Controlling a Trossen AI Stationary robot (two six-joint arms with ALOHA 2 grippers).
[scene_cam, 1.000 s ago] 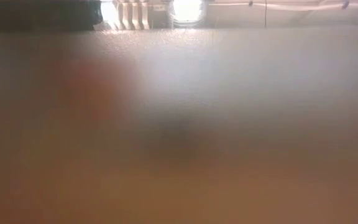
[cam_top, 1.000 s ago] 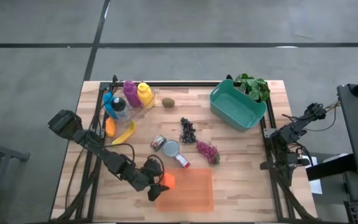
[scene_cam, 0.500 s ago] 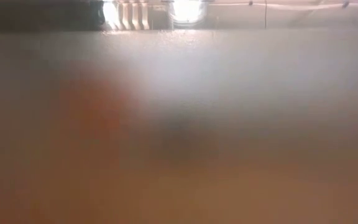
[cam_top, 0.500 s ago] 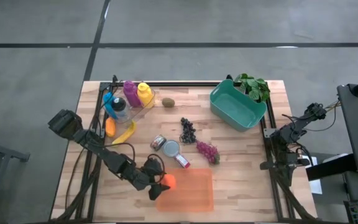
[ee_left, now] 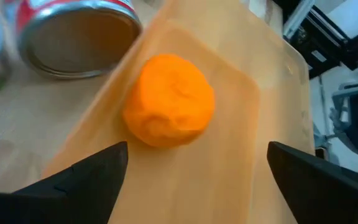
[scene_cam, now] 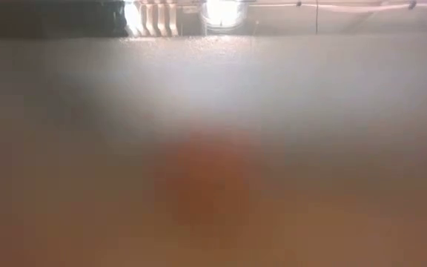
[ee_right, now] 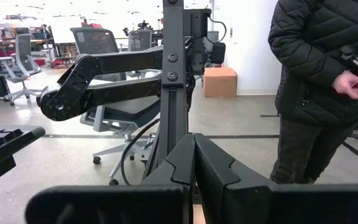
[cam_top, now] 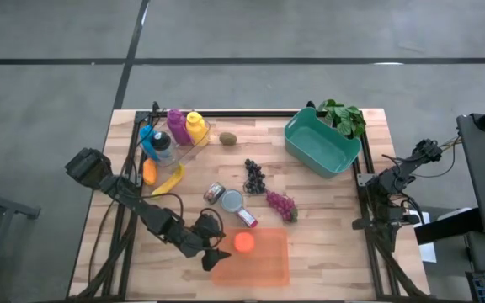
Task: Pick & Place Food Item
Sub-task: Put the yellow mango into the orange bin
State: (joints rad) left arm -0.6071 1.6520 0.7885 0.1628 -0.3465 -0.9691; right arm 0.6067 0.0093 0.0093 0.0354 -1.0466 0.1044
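Note:
An orange fruit [cam_top: 243,242] [ee_left: 169,101] lies on the flat translucent orange tray [cam_top: 263,268] [ee_left: 241,155], near the middle of its far edge, at the table's near middle. My left gripper [cam_top: 218,253] [ee_left: 196,155] is open just left of the fruit. Its two dark fingers stand apart on the near side of the fruit and touch nothing. My right gripper [ee_right: 194,163] is shut and empty. It is folded back at the table's right edge [cam_top: 426,152], pointing level into the room.
Just beyond the tray's far left corner lie a red can [cam_top: 246,218] [ee_left: 73,28] and two more tins [cam_top: 226,199]. Grape bunches [cam_top: 281,204], a teal bin [cam_top: 322,143], a plant, a kiwi, a banana [cam_top: 168,180] and bottles [cam_top: 175,130] stand farther back. A person [ee_right: 316,81] stands beyond the table's right edge.
My left gripper has let go of the orange fruit. The fruit, which sat between the fingers at the tray's left end, has rolled a little toward the table's right and now lies free on the tray. The arm itself has kept still.

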